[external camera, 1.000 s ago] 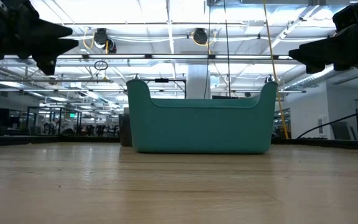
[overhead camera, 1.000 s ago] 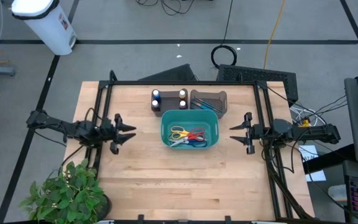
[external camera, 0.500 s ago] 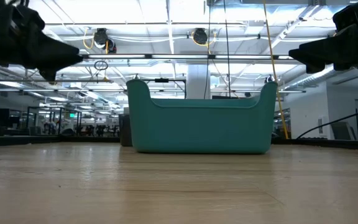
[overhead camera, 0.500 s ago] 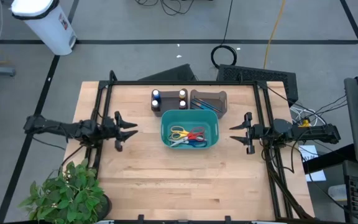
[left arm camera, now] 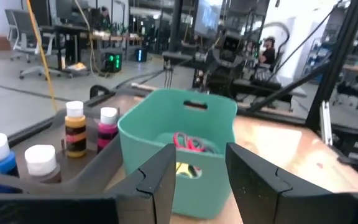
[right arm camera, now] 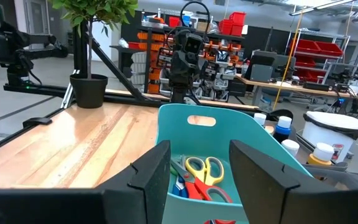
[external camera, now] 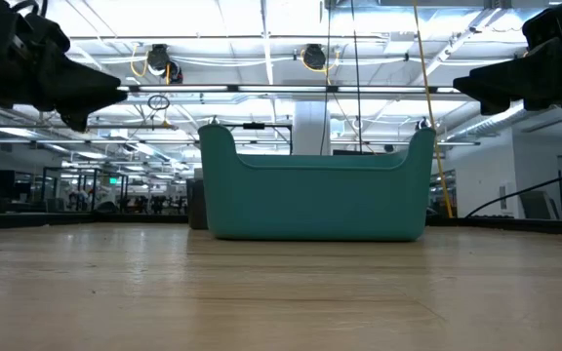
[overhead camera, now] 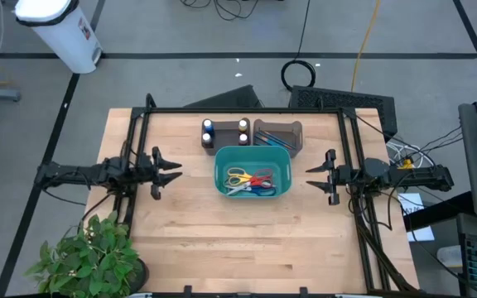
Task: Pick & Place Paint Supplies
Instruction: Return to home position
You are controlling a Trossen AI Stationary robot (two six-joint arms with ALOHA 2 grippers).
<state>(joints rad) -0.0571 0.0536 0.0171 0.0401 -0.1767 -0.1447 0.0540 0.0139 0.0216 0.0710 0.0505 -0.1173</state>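
Four small paint bottles (overhead camera: 225, 129) stand upright in a dark holder (overhead camera: 224, 141) at the table's far middle; the left wrist view shows them (left arm camera: 74, 127) beside the teal bin. Thin brushes lie in a dark box (overhead camera: 278, 135) to the holder's right. My left gripper (overhead camera: 175, 172) hovers level at the table's left, open, pointing at the teal bin (overhead camera: 219, 170); in its wrist view the fingers (left arm camera: 197, 155) frame the bin without touching. My right gripper (overhead camera: 311, 177) hovers level at the table's right, open (right arm camera: 199, 155), also facing the bin.
The teal bin (external camera: 315, 200) stands in the table's middle and holds scissors (right arm camera: 204, 171) with yellow, red and blue handles. A black frame (overhead camera: 247, 110) runs along the table's far, left and right sides. A potted plant (overhead camera: 89, 257) stands at the near left corner.
My left arm has turned slightly, and its gripper still points at the teal bin. Its fingers have kept the same gap.
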